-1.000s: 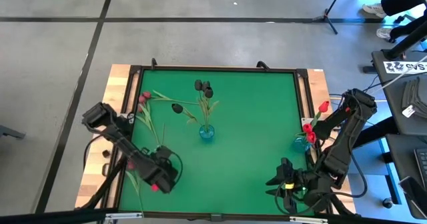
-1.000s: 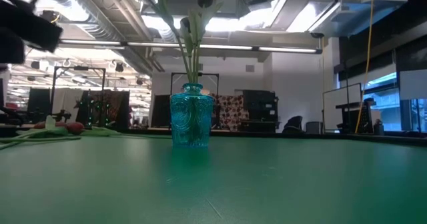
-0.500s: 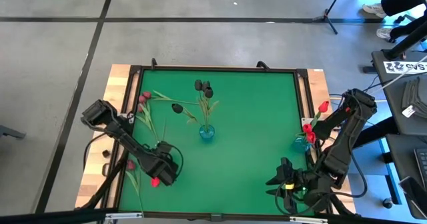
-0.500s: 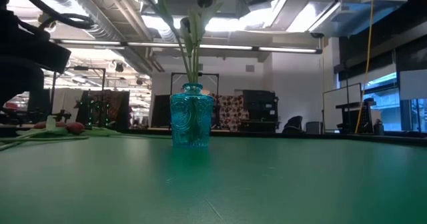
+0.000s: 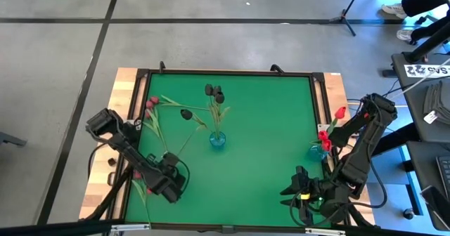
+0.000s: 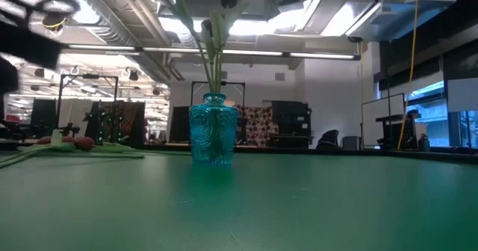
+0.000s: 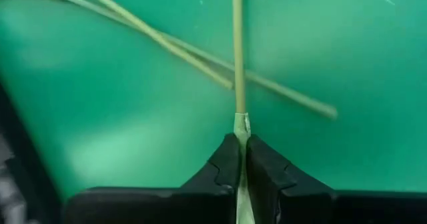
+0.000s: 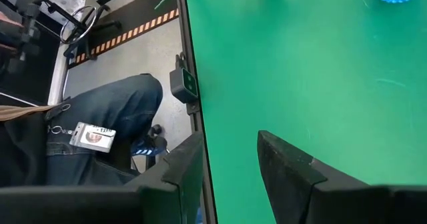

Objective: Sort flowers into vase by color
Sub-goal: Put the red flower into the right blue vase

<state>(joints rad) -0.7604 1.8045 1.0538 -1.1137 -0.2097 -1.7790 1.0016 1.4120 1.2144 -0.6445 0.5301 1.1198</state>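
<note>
Left arm: stretched from the table's left edge toward its near-left part, well to the near-left of the blue vase (image 5: 218, 140) at the table's middle.
Left gripper (image 7: 241, 159): fingers (image 7: 224, 167) are pressed together on a thin green flower stem (image 7: 237, 57), which runs straight out from between the tips; two further stems (image 7: 167, 44) are seen lying crossed on the green mat (image 5: 267, 123) beyond it.
Held flower: a red head (image 5: 138, 174) is seen just left of the gripper (image 5: 163, 182), by the mat's left border.
Right arm: folded at the near-right corner of the table, well right of the blue vase.
Right gripper (image 8: 230, 154): fingers are held apart over the mat's edge with nothing between them.
Flowers in blue vase: black-headed tulips (image 5: 214, 91) stand in it.
Loose flowers: pink-headed ones (image 5: 152, 102) lie left of the blue vase.
Second vase (image 5: 316, 150): at the right edge, red tulips (image 5: 325, 139) in it.
Writing: a white label (image 5: 426, 70) is seen on equipment far right of the blue vase; its text cannot be read reliably.
Person: jeans and a hanging badge (image 8: 92, 136), unreadable, are seen beside the table.
</note>
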